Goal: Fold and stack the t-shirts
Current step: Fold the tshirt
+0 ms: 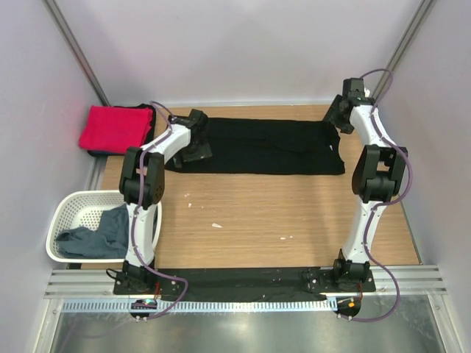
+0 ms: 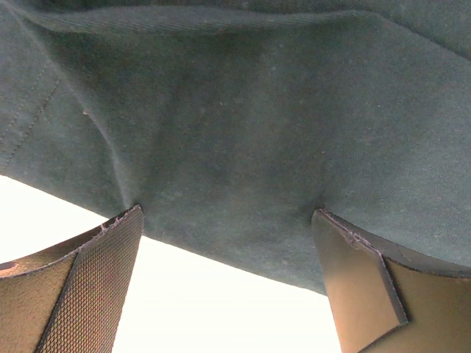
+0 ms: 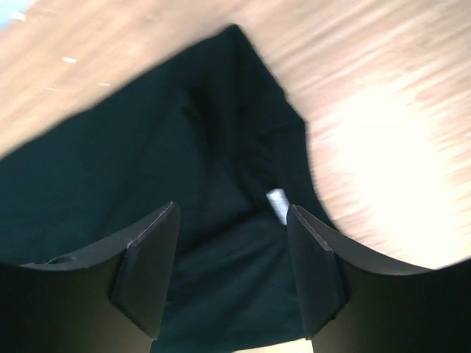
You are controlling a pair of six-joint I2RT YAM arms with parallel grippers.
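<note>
Nearest on the left, a white lattice plastic laundry basket (image 1: 68, 207) is sitting just beside the left arm's base, and a slate grey-blue cloth t-shirt (image 1: 98, 234) is lying crumpled inside it, spilling toward the right rim. Beyond, the pale wood-grain table (image 1: 257, 213) is showing bare boards with a few small white flecks (image 1: 216, 225). Across the far part of the table, a large black cloth t-shirt (image 1: 272, 145) is lying flat as a long band, slightly rumpled near the middle. The left gripper (image 2: 228, 220) is pressing at its left end, jaws spread wide, with the cloth stretching between the textured rubber fingers (image 2: 88, 287); nothing is pinched. The right gripper (image 3: 232, 213) is hovering over the shirt's right end, jaws likewise parted and empty, with a small white label (image 3: 277, 204) showing between its smooth dark fingers (image 3: 151, 265). At the far left corner, a bright red folded t-shirt (image 1: 114, 126) is resting on something dark that cannot be identified.
</note>
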